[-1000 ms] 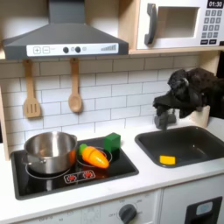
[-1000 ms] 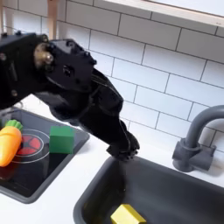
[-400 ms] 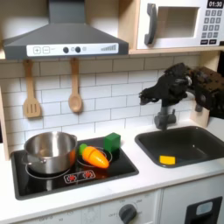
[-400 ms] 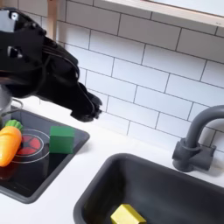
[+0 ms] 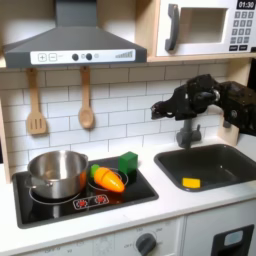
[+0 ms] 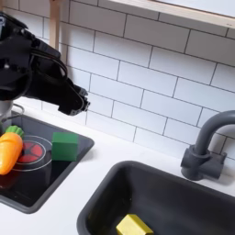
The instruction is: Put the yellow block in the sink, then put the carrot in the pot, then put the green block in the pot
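The pot (image 5: 57,172) is shiny metal; beside it the carrot (image 5: 107,179) and green block (image 5: 128,162) look like smooth plastic. The sink (image 5: 235,160) seems matt dark.

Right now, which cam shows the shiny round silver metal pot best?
The first exterior view. There the shiny round silver metal pot shows whole on the black stovetop, open top and rim clear, beside the orange toy carrot. In the second exterior view I can't make the pot out with certainty; the dark arm covers that left edge.
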Controlling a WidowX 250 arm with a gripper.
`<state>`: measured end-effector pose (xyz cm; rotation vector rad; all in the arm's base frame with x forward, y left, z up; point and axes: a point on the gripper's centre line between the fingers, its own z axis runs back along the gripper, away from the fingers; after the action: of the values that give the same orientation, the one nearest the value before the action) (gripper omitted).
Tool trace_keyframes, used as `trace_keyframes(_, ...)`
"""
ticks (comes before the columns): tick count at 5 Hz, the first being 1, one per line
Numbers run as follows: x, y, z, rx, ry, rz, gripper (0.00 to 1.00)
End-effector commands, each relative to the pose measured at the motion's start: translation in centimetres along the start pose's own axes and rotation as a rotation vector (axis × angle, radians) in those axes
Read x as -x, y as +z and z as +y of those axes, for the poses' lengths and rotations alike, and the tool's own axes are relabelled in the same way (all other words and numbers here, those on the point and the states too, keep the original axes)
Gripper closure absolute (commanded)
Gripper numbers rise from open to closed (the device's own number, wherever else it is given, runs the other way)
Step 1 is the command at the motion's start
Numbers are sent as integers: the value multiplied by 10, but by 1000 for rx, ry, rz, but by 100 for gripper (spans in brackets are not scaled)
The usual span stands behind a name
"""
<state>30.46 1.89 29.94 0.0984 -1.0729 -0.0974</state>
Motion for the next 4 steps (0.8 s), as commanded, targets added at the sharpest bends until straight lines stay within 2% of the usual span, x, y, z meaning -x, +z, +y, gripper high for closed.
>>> trace_keyframes(1, 0, 0, 0, -1, 1, 2, 0)
trace_keyframes(2, -8, -3, 11, -48, 63, -121, 0)
trace_keyframes(3, -15, -5, 29, -117, 81, -227, 0)
trace_keyframes(4, -22, -4, 44, -168, 90, -289, 0)
